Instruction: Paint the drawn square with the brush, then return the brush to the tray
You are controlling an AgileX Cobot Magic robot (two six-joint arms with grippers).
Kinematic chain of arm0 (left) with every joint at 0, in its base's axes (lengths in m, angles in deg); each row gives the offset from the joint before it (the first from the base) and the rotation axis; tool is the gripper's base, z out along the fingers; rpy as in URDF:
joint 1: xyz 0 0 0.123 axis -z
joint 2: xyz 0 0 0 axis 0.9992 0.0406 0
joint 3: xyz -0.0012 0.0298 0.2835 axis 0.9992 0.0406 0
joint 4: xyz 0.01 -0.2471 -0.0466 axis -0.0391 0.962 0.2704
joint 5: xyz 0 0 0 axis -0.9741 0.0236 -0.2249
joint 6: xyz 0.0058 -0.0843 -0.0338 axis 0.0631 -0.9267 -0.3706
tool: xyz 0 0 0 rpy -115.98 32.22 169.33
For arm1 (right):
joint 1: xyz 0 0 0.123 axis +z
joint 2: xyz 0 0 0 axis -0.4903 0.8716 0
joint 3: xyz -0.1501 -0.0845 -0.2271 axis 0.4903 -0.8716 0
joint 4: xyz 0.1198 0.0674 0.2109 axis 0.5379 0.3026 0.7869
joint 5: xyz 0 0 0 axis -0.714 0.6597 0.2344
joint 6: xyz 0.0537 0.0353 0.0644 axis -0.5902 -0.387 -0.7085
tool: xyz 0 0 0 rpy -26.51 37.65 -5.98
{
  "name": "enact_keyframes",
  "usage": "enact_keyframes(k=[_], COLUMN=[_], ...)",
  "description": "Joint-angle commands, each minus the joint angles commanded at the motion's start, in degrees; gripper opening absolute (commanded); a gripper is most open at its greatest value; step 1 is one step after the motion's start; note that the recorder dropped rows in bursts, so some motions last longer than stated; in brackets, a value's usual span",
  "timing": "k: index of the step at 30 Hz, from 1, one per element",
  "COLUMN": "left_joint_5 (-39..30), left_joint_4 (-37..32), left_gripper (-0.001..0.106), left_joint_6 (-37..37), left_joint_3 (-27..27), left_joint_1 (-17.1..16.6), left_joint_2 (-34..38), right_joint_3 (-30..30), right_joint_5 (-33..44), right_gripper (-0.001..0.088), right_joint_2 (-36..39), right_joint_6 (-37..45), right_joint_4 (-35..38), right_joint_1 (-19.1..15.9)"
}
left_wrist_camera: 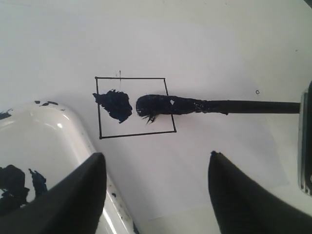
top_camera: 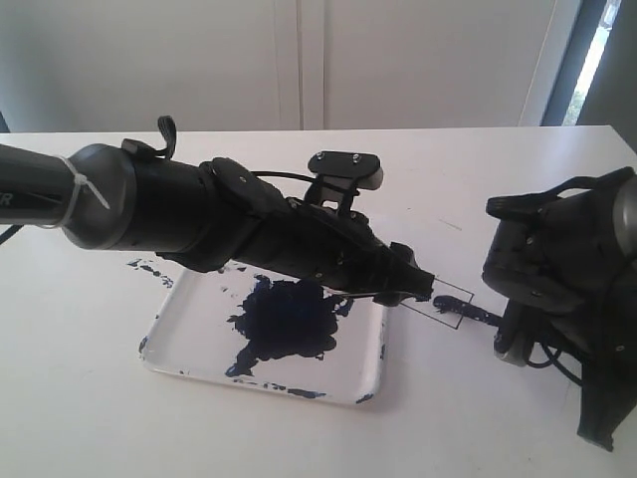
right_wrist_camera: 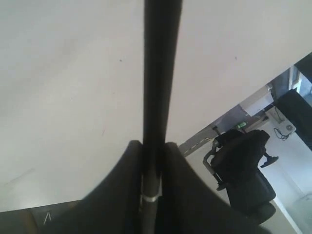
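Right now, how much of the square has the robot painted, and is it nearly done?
Done: one navy blotch sits inside the drawn square. In hand: the right gripper is clamped on the brush, whose paint-dark tip lies over the square. Left: most of the square is white, and the brush isn't back in the tray yet.

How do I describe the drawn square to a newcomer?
Start at the white tray with the navy blotch. On the paper beside it is a thin black outline, the drawn square. Only it frames a navy smear and the tip of the brush.
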Motion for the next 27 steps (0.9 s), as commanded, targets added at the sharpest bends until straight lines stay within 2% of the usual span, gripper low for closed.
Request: enact_keyframes(k=[9, 13, 19, 27], left_joint_5=[-0.19, 3.00, 2.20, 4.68], left_joint_4=[0.00, 0.00, 0.00, 0.00], left_gripper=[0.064, 0.064, 0.064, 0.064], left_joint_6=[0.29, 1.95, 2.91, 4.11], left_joint_3=[0.00, -0.55, -9.35, -17.68], left_joint_1=[0.00, 0.00, 0.10, 0.00], left_joint_2=[0.00, 0.33, 7.07, 14.04], right_joint_3=[0.00, 0.00, 0.00, 0.00], right_joint_5=[0.00, 0.00, 0.00, 0.00], right_gripper=[0.0000, 0.0000, 0.0000, 0.0000], right_joint_2=[0.63, 0.63, 0.63, 0.63], right_joint_6=[-3.07, -3.24, -0.68, -0.55], right_joint_4=[-3.91, -3.47, -0.55, 1.06], right_joint_1=[0.00, 0.00, 0.00, 0.00])
